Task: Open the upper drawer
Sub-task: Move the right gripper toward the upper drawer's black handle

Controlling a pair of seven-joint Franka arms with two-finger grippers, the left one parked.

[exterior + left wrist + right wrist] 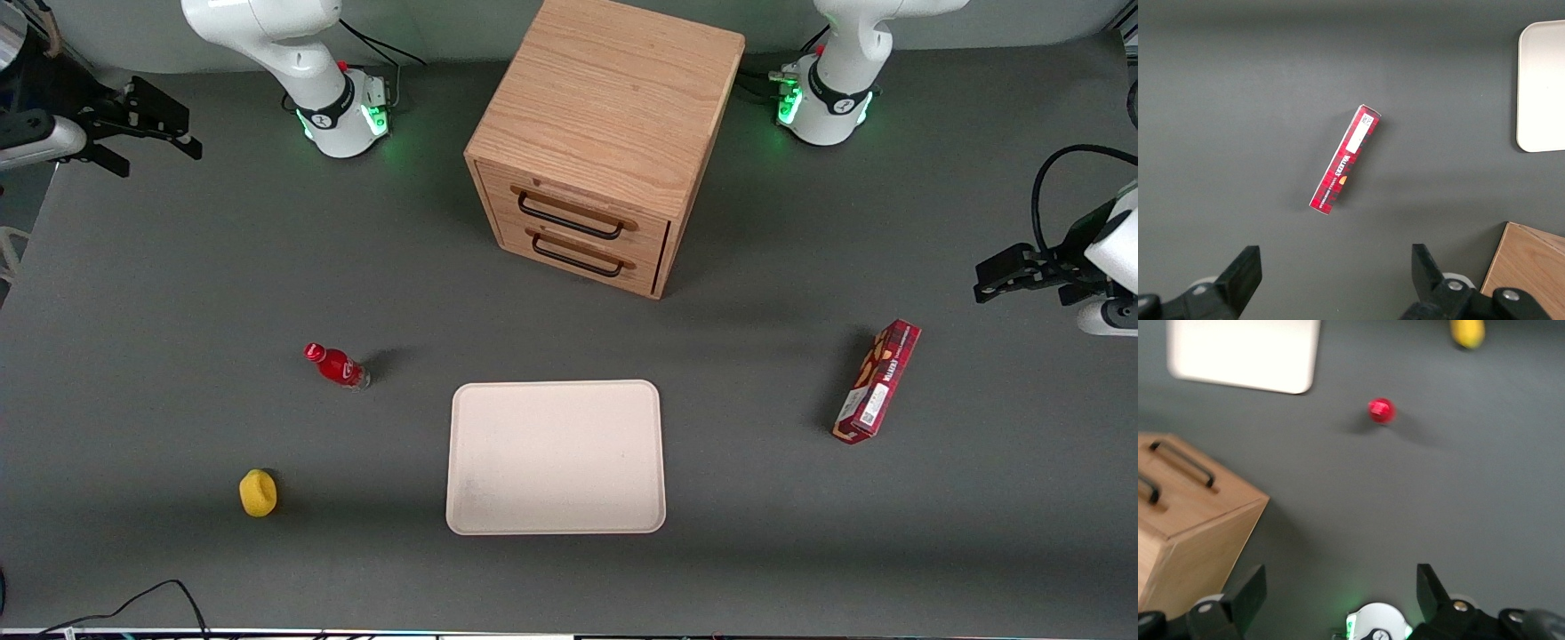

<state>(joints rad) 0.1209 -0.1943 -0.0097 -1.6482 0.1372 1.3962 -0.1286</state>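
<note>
Front view: gripper (142, 124) spread wide, empty, well apart from cabinet (613, 107). Upper drawer (573, 213) shut. Approach stage; next needed travel to handle (569, 218), then closing.

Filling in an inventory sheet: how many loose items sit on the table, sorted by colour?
Red: 2, bottle and box
Yellow: 1, round object
Cream: 1, tray
Total: 4
Gripper hangs open, far from upper drawer.

The hand (1338, 600), fingers (1248, 593) spread, hangs above the grey table (1438, 507). A wooden cabinet (1191, 520) stands beside a red bottle (1381, 409) and a pale tray (1245, 353).
</note>
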